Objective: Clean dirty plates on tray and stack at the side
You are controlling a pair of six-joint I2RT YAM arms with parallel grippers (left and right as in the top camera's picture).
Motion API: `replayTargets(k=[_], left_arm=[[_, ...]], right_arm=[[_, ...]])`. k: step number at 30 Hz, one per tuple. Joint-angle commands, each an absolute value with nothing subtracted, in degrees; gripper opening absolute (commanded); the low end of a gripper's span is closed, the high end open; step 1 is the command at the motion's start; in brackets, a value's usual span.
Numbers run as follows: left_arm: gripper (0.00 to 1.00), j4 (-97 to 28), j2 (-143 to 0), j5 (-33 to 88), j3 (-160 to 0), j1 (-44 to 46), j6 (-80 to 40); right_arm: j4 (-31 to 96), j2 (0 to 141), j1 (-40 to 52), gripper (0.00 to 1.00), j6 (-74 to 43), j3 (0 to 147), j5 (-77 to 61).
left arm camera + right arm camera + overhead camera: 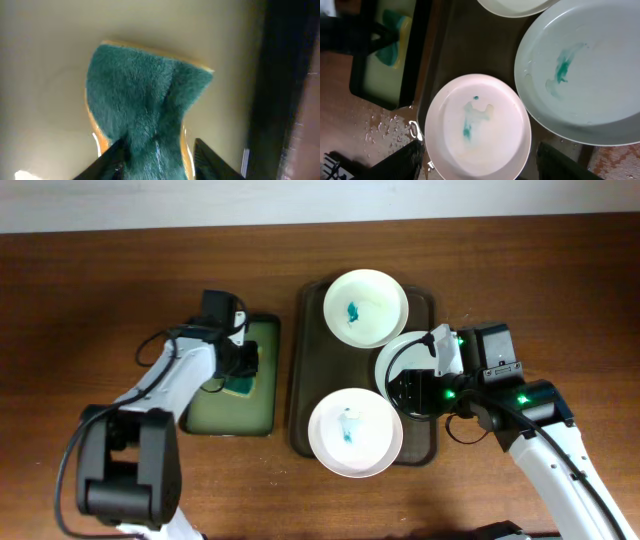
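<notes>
Left end effector (157, 161) pinches the sponge (145, 90).

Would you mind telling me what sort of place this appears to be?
Likely a robotics lab bench staged for dishwashing: a wooden table, smeared white plates on a dark tray, and a sponge in a green tray.

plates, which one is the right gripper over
The middle plate at the tray's right edge; the right gripper covers part of it, unlike the far plate and near plate.
</notes>
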State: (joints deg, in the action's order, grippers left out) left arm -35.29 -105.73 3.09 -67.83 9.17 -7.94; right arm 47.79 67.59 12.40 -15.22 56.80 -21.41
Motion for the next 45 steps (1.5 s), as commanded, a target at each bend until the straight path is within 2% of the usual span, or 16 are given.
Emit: replayTargets(k=[1, 3, 6, 7, 8, 10, 11, 13, 16, 20, 21, 28, 39, 40, 41, 45], left_arm=[[0.21, -34.94, -110.98, -1.39, -68.16, 11.16, -8.10], [0.00, -35.09, -113.51, -1.32, -68.16, 11.35, -8.10], [0.00, -43.07, -112.86, 0.47, -74.00, 11.31, -8.12], [0.16, -47.70, -112.84, 0.45, -78.61, 11.31, -8.10], [0.49, -50.70, -112.84, 0.45, -82.02, 11.31, -8.10], [0.75, -53.82, -112.84, 0.14, -85.80, 11.29, -8.03], [0.76, -53.87, -112.86, 0.21, -85.69, 11.05, -8.10], [0.71, -53.63, -113.10, 0.19, -83.90, 10.63, -8.10], [0.53, -50.68, -115.26, 0.21, -80.86, 10.66, -8.10], [0.17, -47.33, -119.79, 0.23, -79.40, 10.72, -8.10], [0.00, -47.68, -120.07, 0.23, -79.40, 10.72, -8.10], [0.00, -62.70, -114.63, -1.32, -95.98, 10.72, -8.08], [0.00, -66.30, -111.42, -1.28, -99.33, 10.61, -8.08], [0.00, -66.35, -111.42, -1.28, -99.33, 10.61, -8.08], [0.00, -66.37, -111.42, -1.28, -99.33, 10.61, -8.08], [0.00, -66.52, -111.42, -0.82, -99.33, 10.61, -8.08]], right_arm=[[47.70, 67.00, 12.36, 0.73, -15.53, 57.23, -20.51], [47.55, 67.00, 12.36, 0.73, -15.53, 57.23, -20.51], [47.77, 67.00, 12.34, 0.73, -15.51, 57.23, -20.49], [47.75, 67.00, 12.34, 0.73, -15.51, 57.23, -20.49], [47.77, 67.00, 12.34, 0.73, -15.53, 57.23, -20.49], [47.81, 67.00, 12.34, 0.73, -15.51, 57.23, -20.49], [47.86, 67.00, 12.36, 0.74, -15.53, 57.23, -20.49], [47.86, 67.00, 12.34, 0.76, -15.51, 57.23, -20.49], [47.81, 67.00, 12.34, 0.79, -15.51, 57.23, -20.45], [47.83, 67.00, 12.36, 0.80, -15.51, 57.23, -20.47], [47.86, 67.00, 12.34, 0.80, -15.51, 57.23, -20.47], [47.81, 67.00, 12.34, 0.81, -15.51, 57.23, -19.42], [48.21, 67.00, 12.34, 0.86, -15.51, 57.23, -18.09], [48.18, 67.00, 12.34, 0.88, -15.51, 57.23, -18.11], [48.16, 67.00, 12.34, 0.98, -15.59, 57.23, -18.17], [48.01, 67.00, 12.19, 0.99, -15.75, 57.23, -15.44]])
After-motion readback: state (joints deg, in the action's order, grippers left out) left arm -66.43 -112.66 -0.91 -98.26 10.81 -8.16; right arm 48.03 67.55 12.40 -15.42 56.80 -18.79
